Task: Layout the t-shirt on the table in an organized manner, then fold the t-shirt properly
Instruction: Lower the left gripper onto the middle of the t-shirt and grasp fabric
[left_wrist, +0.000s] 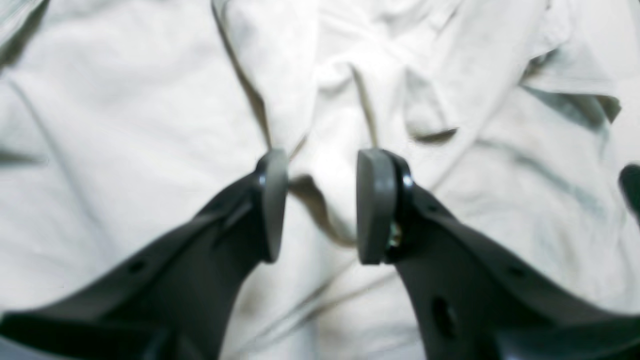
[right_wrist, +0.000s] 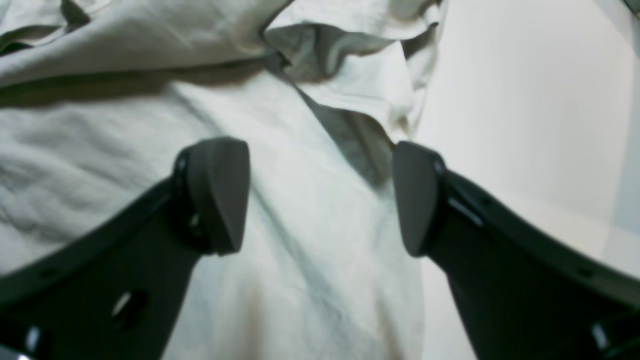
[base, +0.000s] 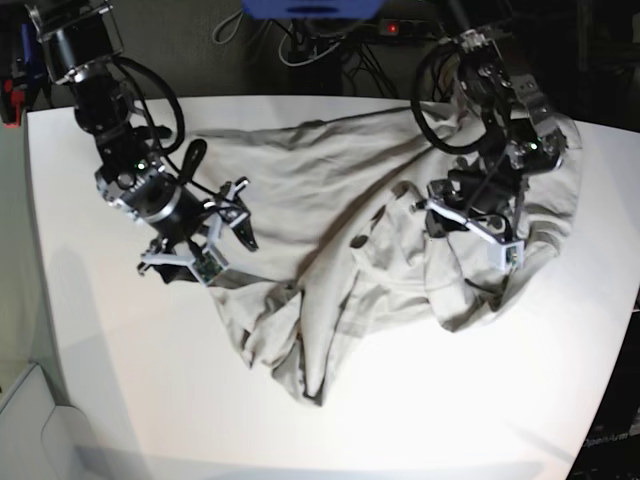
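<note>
The t-shirt (base: 330, 200) lies crumpled and partly spread on the white table (base: 400, 420), with its folds bunched toward the right side. In the left wrist view my left gripper (left_wrist: 322, 205) hovers over wrinkled cloth (left_wrist: 125, 125). Its jaws are narrowly open, and a ridge of fabric runs through the gap. In the base view it (base: 470, 235) is over the shirt's right part. My right gripper (right_wrist: 320, 197) is wide open over the shirt's edge (right_wrist: 100, 150), with bare table (right_wrist: 525, 100) beside it. The base view shows it (base: 222, 222) at the shirt's left border.
Cables and a power strip with a red light (base: 390, 28) lie beyond the table's far edge. A blue object (base: 310, 8) is back there too. The table's left edge (base: 35, 300) and front right corner (base: 580, 460) are close to the arms' reach.
</note>
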